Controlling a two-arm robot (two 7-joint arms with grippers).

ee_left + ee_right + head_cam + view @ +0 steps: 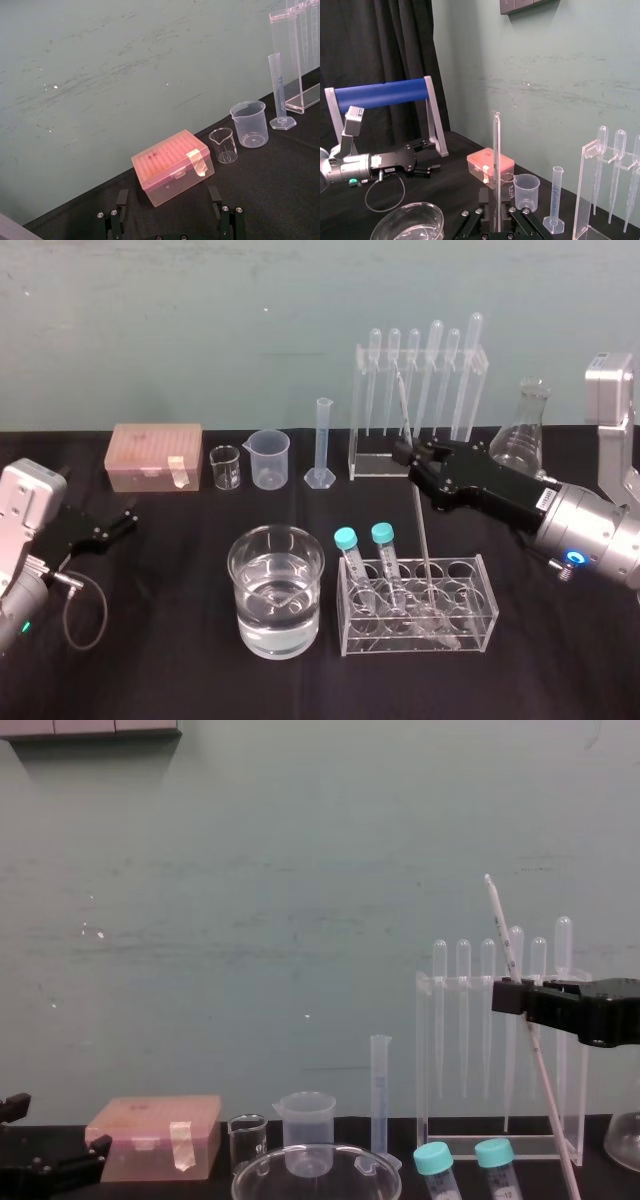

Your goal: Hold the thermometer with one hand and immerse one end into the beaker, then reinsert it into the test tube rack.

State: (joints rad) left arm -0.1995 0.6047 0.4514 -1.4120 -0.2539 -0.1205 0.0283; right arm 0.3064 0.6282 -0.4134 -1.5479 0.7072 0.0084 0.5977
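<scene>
Your thermometer (422,530) (496,165) (545,1080) stands close to upright. Its top leans a little toward the robot's left, and its lower end is down among the holes of the low clear rack (470,635) near the table's front edge. The right gripper (405,452) (495,220) (500,995) is opening its fingers around the rod partway up, reaching in from the right across its long axis. The beaker (276,632) (410,222) (315,1165), part-filled with water, stands just beside that rack, to the robot's left. By my reading, you open the fingers and leave the rod standing in the rack. The left gripper (125,520) (167,220) rests near the table's left edge, fingers spread and holding nothing. The right one is far nearer.
</scene>
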